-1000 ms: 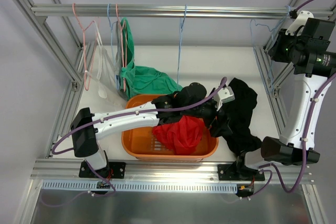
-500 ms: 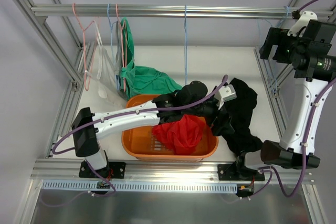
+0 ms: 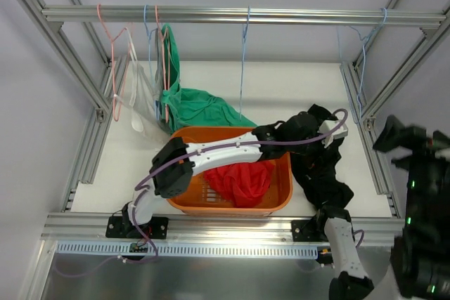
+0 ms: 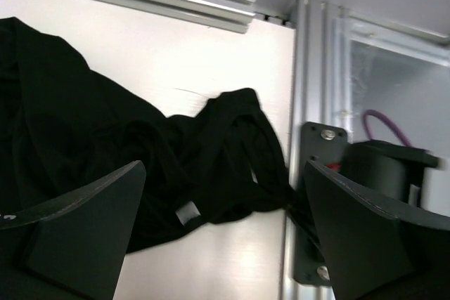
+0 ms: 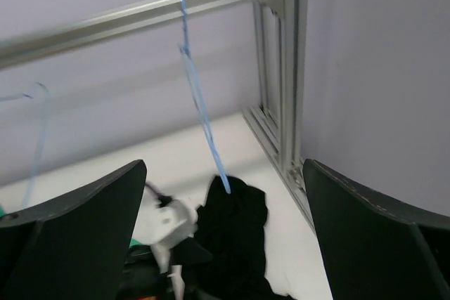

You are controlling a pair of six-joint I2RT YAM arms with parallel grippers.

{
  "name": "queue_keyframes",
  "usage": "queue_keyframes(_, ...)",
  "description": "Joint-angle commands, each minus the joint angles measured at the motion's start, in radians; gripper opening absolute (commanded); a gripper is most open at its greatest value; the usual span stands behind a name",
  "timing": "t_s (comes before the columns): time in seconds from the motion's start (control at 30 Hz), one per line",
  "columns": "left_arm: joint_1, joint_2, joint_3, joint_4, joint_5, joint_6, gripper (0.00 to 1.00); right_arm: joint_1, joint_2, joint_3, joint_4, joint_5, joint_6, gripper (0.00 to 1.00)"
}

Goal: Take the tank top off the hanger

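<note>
The black tank top (image 3: 320, 163) lies crumpled on the white table, right of the basket and off any hanger; its straps (image 4: 235, 128) show in the left wrist view. A bare blue hanger (image 3: 360, 61) hangs from the rail at the far right, directly above the tank top (image 5: 235, 237) in the right wrist view. My left gripper (image 3: 316, 123) reaches across the basket and hovers open over the tank top, with nothing between its fingers (image 4: 77, 230). Drawn back at the near right, high and close to the camera, my right gripper (image 3: 415, 144) is open and empty.
An orange basket (image 3: 285, 191) holds a red garment (image 3: 239, 180). A green garment (image 3: 200, 107) hangs from the left hangers and drapes onto the table. Another blue hanger (image 3: 243, 54) hangs mid-rail and pink hangers (image 3: 116, 61) at the left. Frame posts (image 3: 365, 114) line the right side.
My right gripper opened, let go of the far-right blue hanger and pulled back toward the near right. My left arm stretched further right over the tank top.
</note>
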Motion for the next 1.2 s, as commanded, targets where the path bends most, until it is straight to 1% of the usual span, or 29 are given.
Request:
queue_keyframes(0.0,-0.005,0.124,0.154,-0.018,-0.048,0.094,0.99,0.0,-0.146,-0.084,0.093,-0.099,0.109,0.99)
queue_keyframes(0.07,0.004,0.194,0.223,-0.055,-0.058,0.094,0.99,0.009,-0.177,-0.09,0.091,-0.197,0.133,1.0)
queue_keyframes(0.1,0.008,0.262,0.295,-0.072,-0.058,0.094,0.99,0.028,-0.195,-0.089,0.088,-0.226,0.141,1.0)
queue_keyframes(0.2,0.019,0.356,0.376,-0.115,-0.077,0.094,0.99,0.068,-0.203,-0.067,0.08,-0.266,0.15,1.0)
queue_keyframes(0.47,0.015,0.448,0.397,-0.184,-0.134,0.131,0.99,0.103,-0.228,-0.067,0.071,-0.28,0.136,1.0)
queue_keyframes(0.63,0.013,0.435,0.378,-0.208,-0.151,0.149,0.99,0.108,-0.223,-0.064,0.073,-0.28,0.135,0.99)
queue_keyframes(0.73,0.01,0.409,0.363,-0.222,-0.171,0.195,0.97,0.111,-0.225,-0.06,0.076,-0.29,0.13,0.99)
queue_keyframes(0.8,0.008,0.392,0.355,-0.253,-0.191,0.235,0.9,0.117,-0.228,-0.058,0.079,-0.286,0.124,0.99)
queue_keyframes(0.9,0.008,0.386,0.345,-0.296,-0.196,0.278,0.71,0.124,-0.231,-0.047,0.077,-0.282,0.115,1.0)
queue_keyframes(0.93,0.008,0.387,0.341,-0.3,-0.196,0.284,0.58,0.125,-0.231,-0.044,0.077,-0.28,0.115,0.99)
queue_keyframes(1.0,0.008,0.399,0.338,-0.312,-0.189,0.299,0.46,0.125,-0.232,-0.037,0.077,-0.282,0.112,1.0)
queue_keyframes(1.03,0.007,0.404,0.338,-0.314,-0.185,0.3,0.29,0.126,-0.232,-0.035,0.077,-0.282,0.112,0.99)
queue_keyframes(1.07,0.007,0.407,0.34,-0.316,-0.179,0.298,0.2,0.126,-0.231,-0.029,0.079,-0.282,0.11,1.0)
queue_keyframes(1.1,0.007,0.407,0.343,-0.316,-0.173,0.289,0.15,0.128,-0.231,-0.029,0.079,-0.279,0.107,1.0)
queue_keyframes(1.13,0.007,0.401,0.351,-0.316,-0.17,0.286,0.06,0.129,-0.228,-0.027,0.079,-0.277,0.106,1.0)
queue_keyframes(1.17,0.007,0.398,0.357,-0.316,-0.173,0.269,0.04,0.129,-0.228,-0.029,0.079,-0.277,0.104,0.99)
